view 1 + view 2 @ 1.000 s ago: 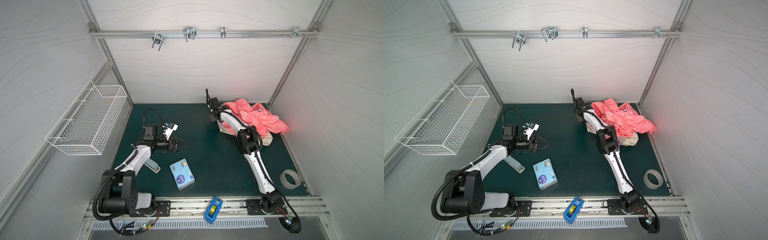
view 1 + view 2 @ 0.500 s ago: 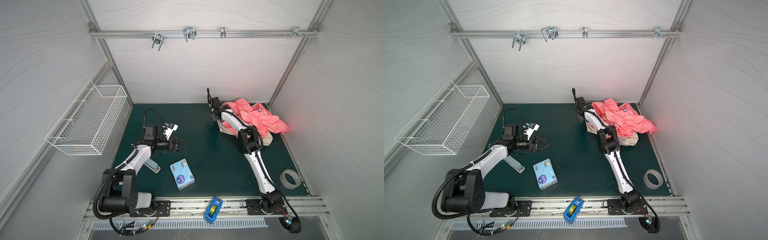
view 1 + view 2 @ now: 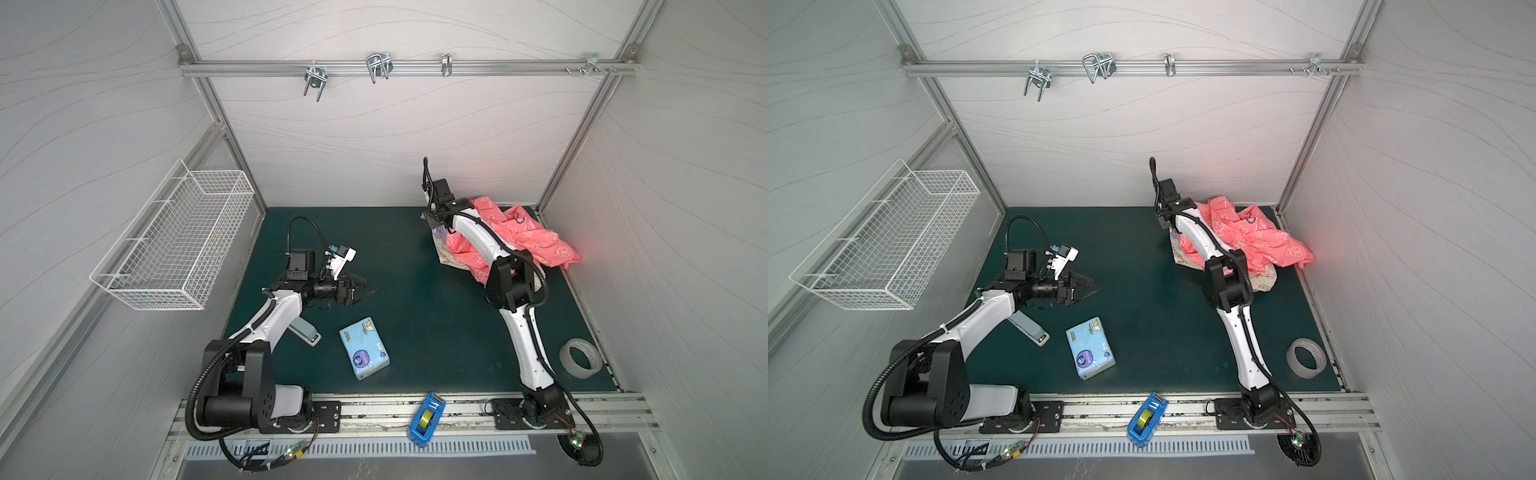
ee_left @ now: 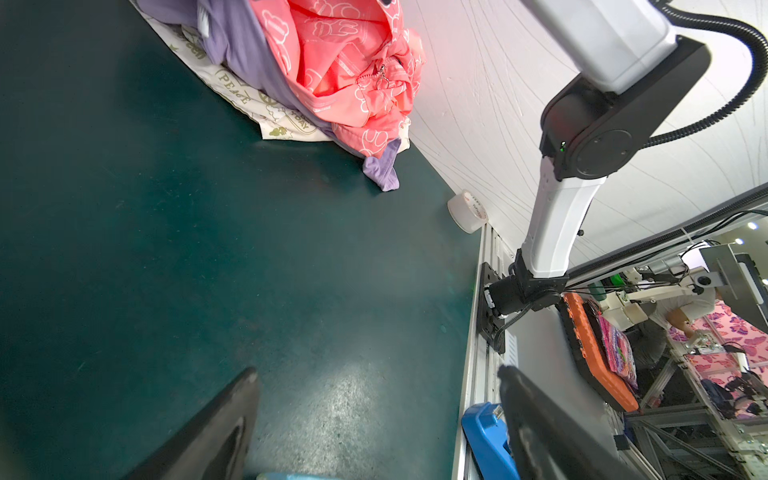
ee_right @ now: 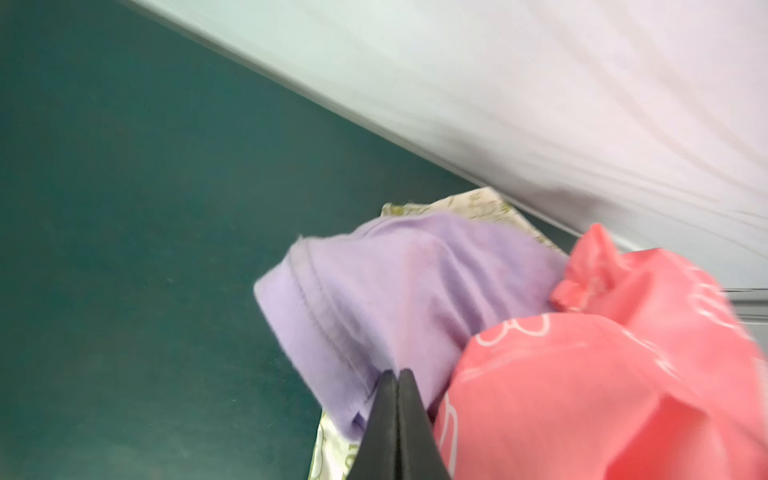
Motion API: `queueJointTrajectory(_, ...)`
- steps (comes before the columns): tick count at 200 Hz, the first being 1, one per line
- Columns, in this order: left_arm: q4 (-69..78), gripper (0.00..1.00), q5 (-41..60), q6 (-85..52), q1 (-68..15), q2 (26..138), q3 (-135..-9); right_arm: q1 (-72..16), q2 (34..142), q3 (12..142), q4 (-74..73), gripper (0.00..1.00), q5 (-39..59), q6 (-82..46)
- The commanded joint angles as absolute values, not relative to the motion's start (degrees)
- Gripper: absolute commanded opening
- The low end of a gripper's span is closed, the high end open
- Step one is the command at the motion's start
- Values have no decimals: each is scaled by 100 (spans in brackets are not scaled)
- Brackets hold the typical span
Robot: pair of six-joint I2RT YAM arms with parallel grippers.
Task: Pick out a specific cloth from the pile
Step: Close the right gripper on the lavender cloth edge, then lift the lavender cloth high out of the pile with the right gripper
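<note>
Right gripper point(image 5: 398, 376): raised since a second ago; jaws pinched shut on cloth point(image 5: 374, 286) hem, cloth part-buried under pile point(image 5: 582, 395). Left gripper point(image 4: 376, 374): unmoved, jaws open, empty. Handling: draw out slowly, sideways; pile overlaps and may drag along.

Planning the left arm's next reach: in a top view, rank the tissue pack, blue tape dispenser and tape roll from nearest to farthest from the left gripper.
1. Tissue pack, on the mat close to the left gripper.
2. Blue tape dispenser, on the front rail.
3. Tape roll, by the right wall.
</note>
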State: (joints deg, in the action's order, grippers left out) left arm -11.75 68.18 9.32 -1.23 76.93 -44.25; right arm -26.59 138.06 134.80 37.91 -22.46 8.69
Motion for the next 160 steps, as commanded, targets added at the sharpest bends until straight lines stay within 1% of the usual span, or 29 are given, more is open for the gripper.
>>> queueJointTrajectory(1, -1164, 91, 6935, 1081, -141, 7505, -4571, -2604, 13171, 13389, 3486, 0, -2123, 756)
queueJointTrajectory(81, -1127, 91, 7001, 1063, -141, 7412, -4536, -2318, 12054, 13346, 3280, 0, -2349, 895)
queueJointTrajectory(116, -1058, 91, 7015, 1025, -141, 7383, -4524, -2047, 11708, 13475, 3167, 0, -2083, 759)
queueJointTrajectory(160, -1000, 91, 7018, 955, -155, 7364, -4494, -1761, 11589, 13942, 3167, 0, -1547, 447)
